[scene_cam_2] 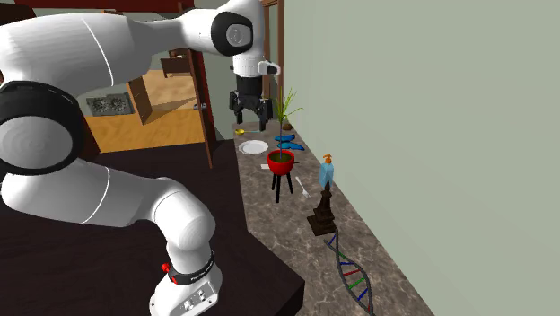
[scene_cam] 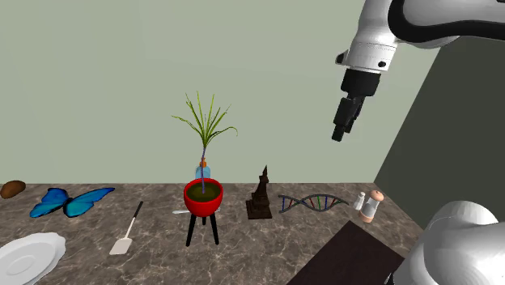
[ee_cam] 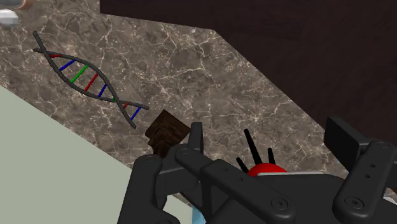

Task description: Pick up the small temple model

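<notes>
The small temple model (scene_cam: 259, 198) stood on the counter (scene_cam: 162, 253); the claw (scene_cam: 338, 134) hung above, fingers spread apart, gripping nothing.

Shoulder cam: beside stand (scene_cam: 348, 259), faces wall (scene_cam: 97, 89) across counter (scene_cam: 243, 255), mid range. Second cam: close behind arm (scene_cam_2: 81, 54), looks along counter. Wrist cam: high, looking down. All share temple (scene_cam: 260, 198), helix (scene_cam: 311, 202).

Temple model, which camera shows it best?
The shoulder view: the temple model stands whole and unobstructed, base to spire, between the red pot and the DNA helix. The second exterior view also shows it whole, from the side. The wrist view catches just a brown part of it near the helix.
</notes>
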Controlling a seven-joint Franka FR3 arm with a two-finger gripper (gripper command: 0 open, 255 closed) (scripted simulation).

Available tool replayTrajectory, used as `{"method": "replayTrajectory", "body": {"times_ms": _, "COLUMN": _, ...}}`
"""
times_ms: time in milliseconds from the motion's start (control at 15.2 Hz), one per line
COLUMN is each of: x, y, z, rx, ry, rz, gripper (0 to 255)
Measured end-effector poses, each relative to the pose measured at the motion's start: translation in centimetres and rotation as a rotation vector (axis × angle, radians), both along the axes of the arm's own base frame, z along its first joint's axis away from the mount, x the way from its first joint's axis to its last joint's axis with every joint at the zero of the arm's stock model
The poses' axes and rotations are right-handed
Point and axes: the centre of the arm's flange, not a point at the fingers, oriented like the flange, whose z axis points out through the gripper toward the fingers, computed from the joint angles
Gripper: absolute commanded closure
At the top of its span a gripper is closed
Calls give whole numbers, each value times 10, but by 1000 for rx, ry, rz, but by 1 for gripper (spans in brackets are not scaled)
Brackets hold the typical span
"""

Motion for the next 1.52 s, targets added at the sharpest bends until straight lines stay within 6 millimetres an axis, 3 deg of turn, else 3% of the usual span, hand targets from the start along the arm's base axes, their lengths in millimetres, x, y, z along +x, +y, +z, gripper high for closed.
{"method": "replayTrajectory", "body": {"times_ms": 132, "x": 6, "y": 0, "z": -3, "rx": 0, "ry": 4, "rz": -6, "gripper": 0}}
{"method": "replayTrajectory", "body": {"times_ms": 462, "x": 59, "y": -8, "z": -37, "rx": 4, "ry": 43, "rz": -63, "gripper": 0}}
{"method": "replayTrajectory", "body": {"times_ms": 792, "x": 115, "y": -14, "z": -81, "rx": 8, "ry": 85, "rz": -127, "gripper": 0}}
{"method": "replayTrajectory", "body": {"times_ms": 1518, "x": 230, "y": -52, "z": -180, "rx": 16, "ry": 179, "rz": -268, "gripper": 0}}
